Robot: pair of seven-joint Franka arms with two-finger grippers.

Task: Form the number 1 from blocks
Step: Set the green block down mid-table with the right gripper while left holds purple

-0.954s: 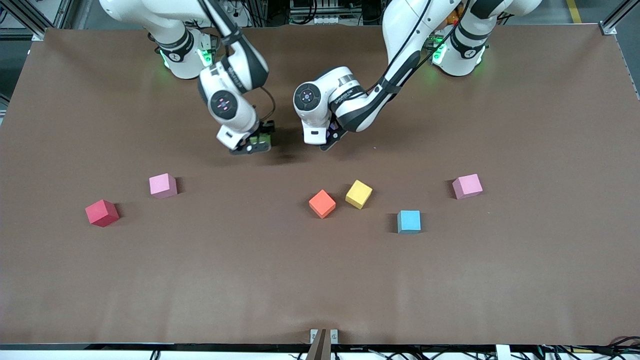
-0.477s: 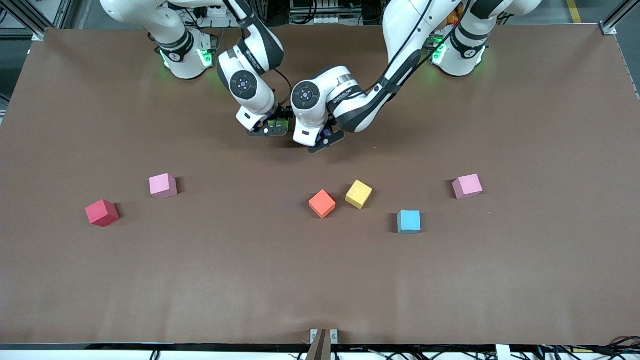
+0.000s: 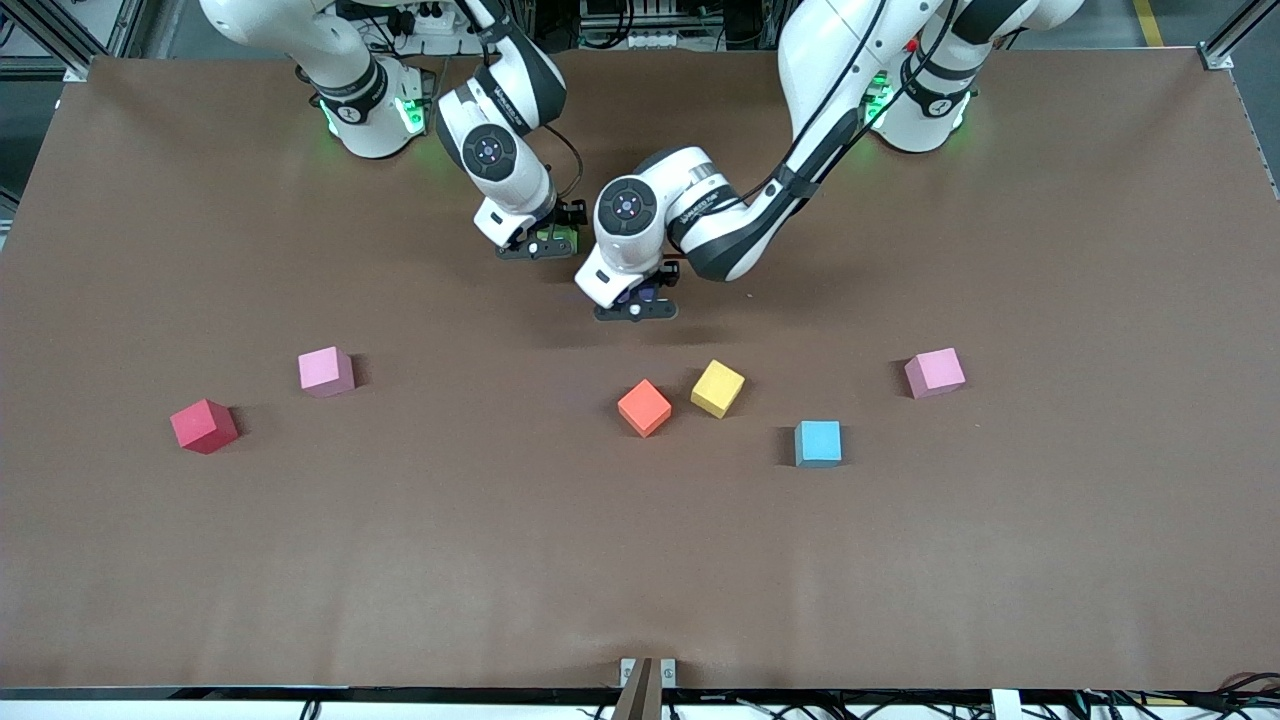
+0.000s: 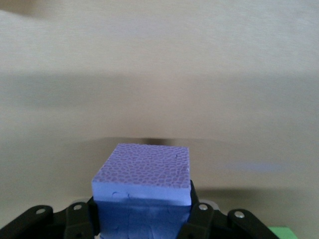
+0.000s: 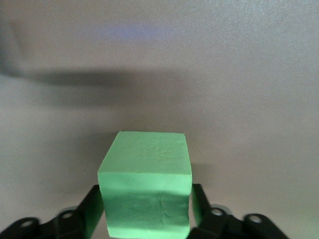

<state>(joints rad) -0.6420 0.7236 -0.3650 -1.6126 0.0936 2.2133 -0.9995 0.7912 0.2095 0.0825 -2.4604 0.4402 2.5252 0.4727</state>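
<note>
One gripping a block, the other open around one, our two grippers hang over the middle of the brown table [image 3: 1050, 560], toward the robots' bases. Our left gripper [image 3: 637, 303] has its fingers [image 4: 202, 219] pinching a purple block [image 4: 143, 191]; our right gripper [image 3: 537, 243] has its fingers [image 5: 92, 209] open around a green block [image 5: 144, 196]. We count eight blocks in all: the two between our fingers and six lying loose on the table. Toward the right arm's end sit one red block [image 3: 204, 425] and one pink block [image 3: 325, 371]. Near the middle, an orange block [image 3: 644, 407] sits just beside a yellow block [image 3: 718, 388]. Toward the left arm's end lie one blue block [image 3: 818, 443] and a second pink block [image 3: 935, 372], apart from each other.
</note>
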